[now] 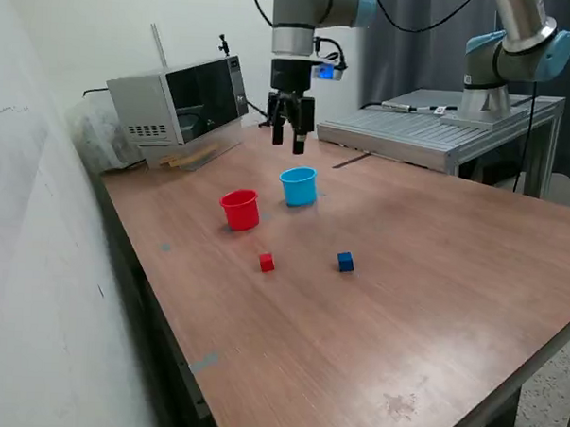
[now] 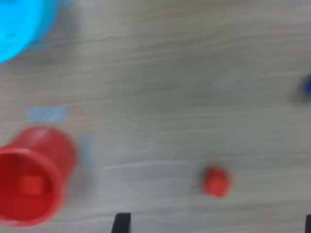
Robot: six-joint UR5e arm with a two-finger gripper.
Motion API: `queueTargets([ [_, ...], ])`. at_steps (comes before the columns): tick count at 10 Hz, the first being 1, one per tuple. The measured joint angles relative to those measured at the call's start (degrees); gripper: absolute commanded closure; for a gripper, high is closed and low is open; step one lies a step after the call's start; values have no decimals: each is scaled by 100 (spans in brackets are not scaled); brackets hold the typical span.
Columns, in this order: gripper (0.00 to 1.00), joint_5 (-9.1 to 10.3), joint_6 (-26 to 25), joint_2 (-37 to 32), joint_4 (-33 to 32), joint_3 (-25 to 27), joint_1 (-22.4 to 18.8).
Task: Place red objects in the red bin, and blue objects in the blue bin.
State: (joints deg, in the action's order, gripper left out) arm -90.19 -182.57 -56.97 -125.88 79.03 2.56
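My gripper (image 1: 289, 136) hangs open and empty high above the table, in front of the light blue cup (image 1: 298, 186). The red cup (image 1: 240, 210) stands beside the blue cup, on the exterior view's left. One red cube (image 1: 266, 262) and one dark blue cube (image 1: 345, 262) lie on the table in front of the cups. In the blurred wrist view, the red cup (image 2: 31, 177) holds a second red cube (image 2: 31, 185). That view also shows the blue cup's edge (image 2: 17, 24), the loose red cube (image 2: 215, 181), the blue cube (image 2: 307, 86) at the frame edge, and two fingertips (image 2: 121, 222). No second blue cube shows.
A microwave (image 1: 181, 105) stands at the back on the exterior view's left. A metal platform (image 1: 431, 130) carrying a second robot arm (image 1: 510, 53) is at the back right. A white wall (image 1: 37, 259) runs along the table's left edge.
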Motion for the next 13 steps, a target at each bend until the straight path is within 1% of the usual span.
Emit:
queueTargets([
  [1,0,6,-279,-34,47,-10,-262],
  [2,0,6,-568,56,65,-148,-415],
  [4,0,-29,-1085,570,72,-722,-522],
  [6,0,-116,-1411,1244,66,-1400,-483],
  [7,0,-141,-1536,1494,46,-1636,-456],
  [9,0,-160,-1695,1839,-30,-1932,-428],
  [11,0,-164,-1748,2110,-85,-2070,-406],
  [13,0,-165,-1761,2350,-139,-2095,-333],
])
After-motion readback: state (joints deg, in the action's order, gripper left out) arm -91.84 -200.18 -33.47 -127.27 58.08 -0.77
